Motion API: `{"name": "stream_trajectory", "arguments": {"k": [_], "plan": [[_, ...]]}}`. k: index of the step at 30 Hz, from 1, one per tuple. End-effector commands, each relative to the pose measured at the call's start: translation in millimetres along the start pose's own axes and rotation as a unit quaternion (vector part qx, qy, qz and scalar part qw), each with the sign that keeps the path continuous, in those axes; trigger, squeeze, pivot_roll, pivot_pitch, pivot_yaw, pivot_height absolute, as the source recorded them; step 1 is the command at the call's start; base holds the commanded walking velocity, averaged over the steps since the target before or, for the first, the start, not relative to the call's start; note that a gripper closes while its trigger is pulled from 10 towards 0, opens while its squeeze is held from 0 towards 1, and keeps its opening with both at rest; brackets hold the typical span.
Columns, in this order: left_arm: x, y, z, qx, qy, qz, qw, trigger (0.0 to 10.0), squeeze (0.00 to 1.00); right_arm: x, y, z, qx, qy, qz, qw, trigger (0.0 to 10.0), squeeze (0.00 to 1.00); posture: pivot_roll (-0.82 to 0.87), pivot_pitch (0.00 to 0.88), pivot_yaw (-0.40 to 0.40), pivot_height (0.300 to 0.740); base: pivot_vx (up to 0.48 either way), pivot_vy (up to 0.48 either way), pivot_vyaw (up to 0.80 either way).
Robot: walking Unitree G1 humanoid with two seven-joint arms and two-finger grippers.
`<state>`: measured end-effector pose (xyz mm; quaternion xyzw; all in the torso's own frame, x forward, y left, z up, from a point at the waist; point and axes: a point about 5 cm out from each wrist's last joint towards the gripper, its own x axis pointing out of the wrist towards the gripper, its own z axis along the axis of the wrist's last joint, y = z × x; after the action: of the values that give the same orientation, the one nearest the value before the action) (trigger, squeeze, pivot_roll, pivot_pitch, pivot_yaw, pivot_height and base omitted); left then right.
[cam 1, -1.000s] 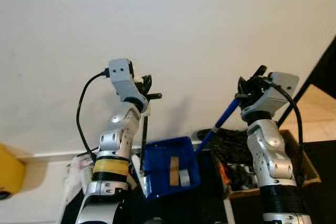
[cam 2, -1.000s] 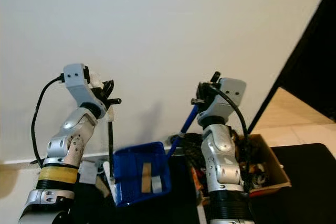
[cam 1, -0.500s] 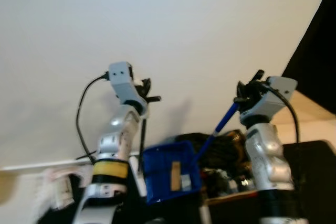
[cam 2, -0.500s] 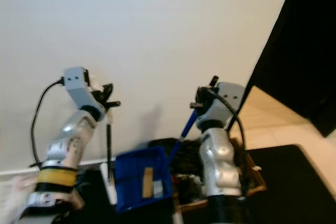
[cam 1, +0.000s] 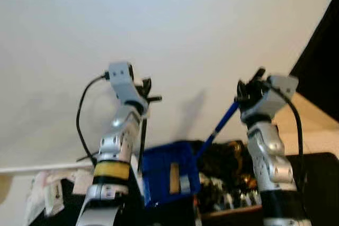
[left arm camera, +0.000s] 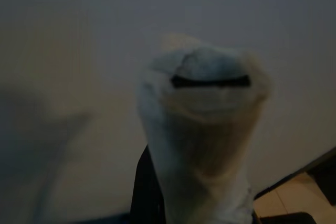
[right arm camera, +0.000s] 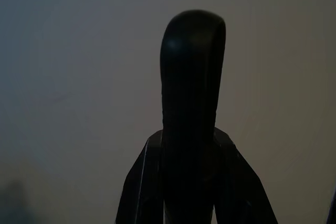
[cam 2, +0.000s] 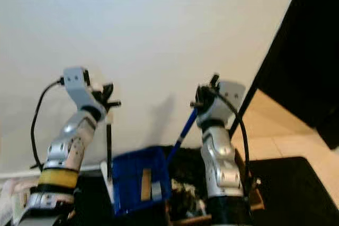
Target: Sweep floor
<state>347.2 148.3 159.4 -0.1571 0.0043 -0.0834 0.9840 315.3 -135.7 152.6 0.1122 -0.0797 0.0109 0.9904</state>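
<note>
While raised, dustpan [cam 1: 168,177] near wall [cam 1: 175,30]

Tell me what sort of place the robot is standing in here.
Probably a room in a home, close against a plain white wall. A cluttered wooden box sits on the floor, light floor tiles run past a dark opening, and a blue dustpan hangs between the arms.

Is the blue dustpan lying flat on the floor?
No, the dustpan hangs lifted from its black handle, which the right gripper holds up before the wall.
</note>
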Motion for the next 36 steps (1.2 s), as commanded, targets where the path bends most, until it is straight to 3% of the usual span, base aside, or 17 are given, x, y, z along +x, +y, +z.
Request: {"name": "stream_trajectory", "arguments": {"k": [1,9,13,21,23,25,26,33,36], "plan": [[1.6,-5.1,5.8,0.011,-0.013,-0.010,1.000,10.0,0.00,0.9,-3.2,6.9,0.001,-0.016,-0.003,1.000,10.0,0.00,0.03,0.000,0.032,0.740,0.000,-0.424,0.00],[2.5,-5.7,6.5,0.009,-0.015,-0.009,1.000,10.0,0.00,1.6,-0.4,11.0,0.003,-0.024,0.006,1.000,10.0,0.00,0.03,0.000,0.032,0.740,0.000,-0.425,0.00],[2.6,-5.6,6.5,0.003,-0.016,-0.007,1.000,10.0,0.00,2.6,2.6,17.2,0.008,-0.034,0.018,0.999,10.0,0.00,0.03,0.000,0.033,0.740,0.000,0.000,0.00],[3.0,-4.0,6.7,0.002,-0.016,-0.003,1.000,10.0,0.00,10.3,19.9,59.4,0.021,-0.093,0.086,0.992,10.0,0.00,0.03,0.000,0.031,0.740,0.000,0.000,0.00],[2.8,-3.0,5.6,0.001,-0.014,0.001,1.000,10.0,0.00,11.3,28.5,88.6,0.040,-0.137,0.122,0.982,10.0,0.00,0.03,0.000,0.031,0.740,0.000,0.000,0.00],[2.8,-2.9,5.4,0.000,-0.014,0.001,1.000,10.0,0.00,11.4,30.0,99.9,0.048,-0.155,0.129,0.978,10.0,0.00,0.03,0.000,0.032,0.740,0.000,0.000,0.00],[2.9,-2.8,5.0,0.000,-0.014,0.001,1.000,10.0,0.00,11.9,29.5,117.0,0.059,-0.181,0.131,0.973,10.0,0.00,0.02,0.000,0.032,0.740,0.000,0.000,0.00],[3.0,-2.7,4.3,-0.001,-0.013,0.000,1.000,10.0,0.00,12.2,23.4,138.2,0.071,-0.210,0.127,0.967,10.0,0.00,0.02,0.000,0.035,0.740,0.000,0.000,0.00],[3.3,-2.9,2.8,-0.001,-0.010,-0.001,1.000,10.0,0.00,10.7,5.2,166.2,0.066,-0.247,0.111,0.960,10.0,0.00,0.01,0.000,0.035,0.740,0.000,0.000,0.00]]}}
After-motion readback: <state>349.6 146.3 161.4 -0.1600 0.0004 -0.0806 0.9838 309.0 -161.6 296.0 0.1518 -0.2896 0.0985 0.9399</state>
